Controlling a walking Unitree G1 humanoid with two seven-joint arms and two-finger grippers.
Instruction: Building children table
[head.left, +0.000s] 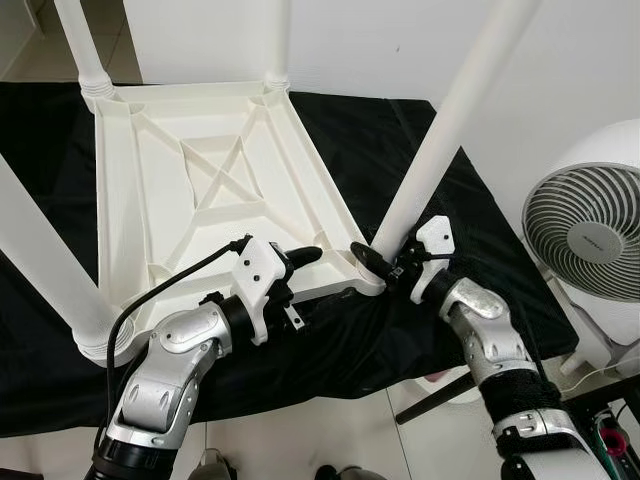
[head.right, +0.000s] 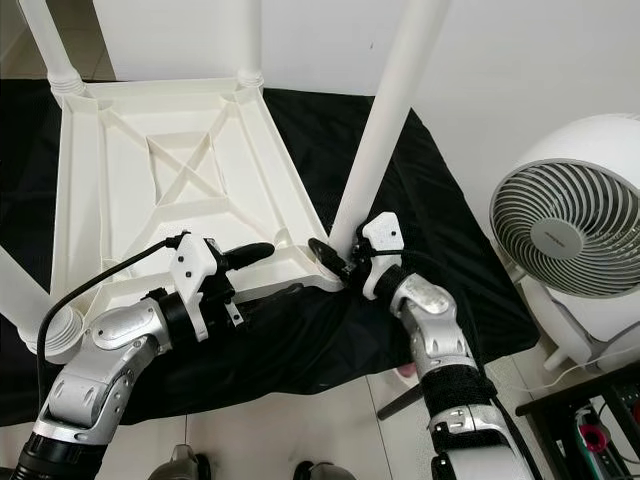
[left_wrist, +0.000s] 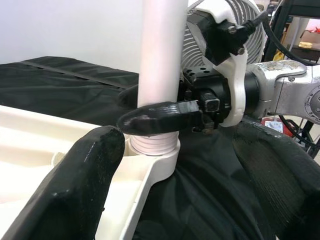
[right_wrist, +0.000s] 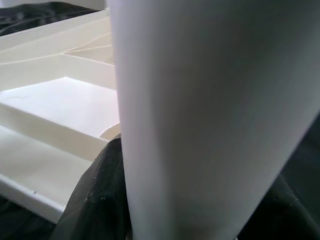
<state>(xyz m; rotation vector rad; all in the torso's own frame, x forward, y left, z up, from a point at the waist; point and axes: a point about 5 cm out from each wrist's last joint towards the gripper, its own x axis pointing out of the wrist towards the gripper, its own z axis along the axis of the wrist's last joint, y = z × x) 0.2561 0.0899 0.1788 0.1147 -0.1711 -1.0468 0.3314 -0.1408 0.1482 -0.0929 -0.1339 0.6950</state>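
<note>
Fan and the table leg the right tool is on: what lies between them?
Black cloth and bare floor separate the fan from the leg, in the right eye view.

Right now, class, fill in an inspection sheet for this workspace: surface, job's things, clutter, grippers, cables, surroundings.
Surface: black cloth spread over a table.
Job's things: upturned white tabletop with white legs standing in its corner sockets; near-right leg seated in its corner.
Clutter: nothing seen.
Grippers: right gripper shut on the near-right leg's base; left gripper open beside that corner.
Cables: black cable along the left arm.
Surroundings: white fan, white wall.
</note>
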